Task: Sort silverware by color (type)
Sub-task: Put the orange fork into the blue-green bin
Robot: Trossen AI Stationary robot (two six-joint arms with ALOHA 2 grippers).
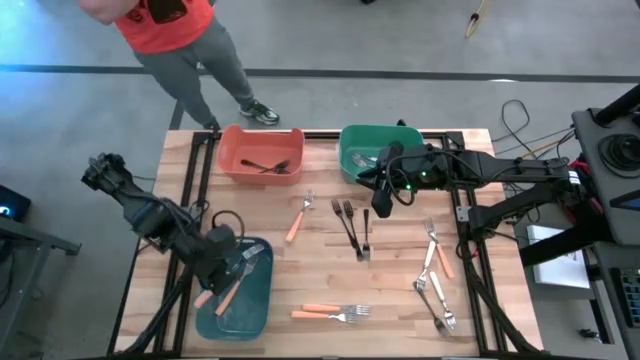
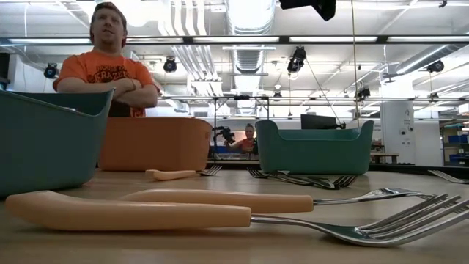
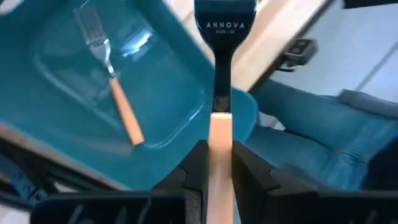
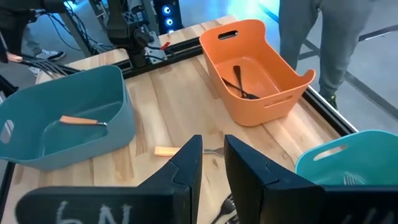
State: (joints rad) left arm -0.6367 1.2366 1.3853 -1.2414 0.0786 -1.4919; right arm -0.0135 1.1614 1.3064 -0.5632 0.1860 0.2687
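My left gripper (image 1: pixel 228 268) hangs over the teal bin (image 1: pixel 262 312) at the table's near left, shut on an orange-handled utensil (image 3: pixel 225 37) with a metal head. One orange-handled fork (image 3: pixel 112 81) lies in that bin. My right gripper (image 4: pixel 211 158) hovers nearly shut, touching nothing, over the table by the green bin (image 1: pixel 345 140). An orange-handled fork (image 1: pixel 297 220), black forks (image 1: pixel 350 228), white-handled pieces (image 1: pixel 435 280) and two orange-handled forks (image 1: pixel 330 313) lie flat on the wood. Black forks (image 4: pixel 239 84) lie in the orange bin (image 1: pixel 228 150). My left gripper pinches the utensil's orange handle (image 3: pixel 221 134) between its two fingers, just behind the metal neck. The utensil runs along the fingers, and its metal head (image 3: pixel 225 25) sticks out past their tips. It is lifted clear above the teal bin's floor.
A person in an orange shirt (image 2: pixel 110 70) stands beyond the table's far edge, by the orange bin. Cables and equipment (image 1: pixel 600 150) lie off the right edge. Bare wood (image 1: pixel 290 265) shows between the teal bin and the black forks.
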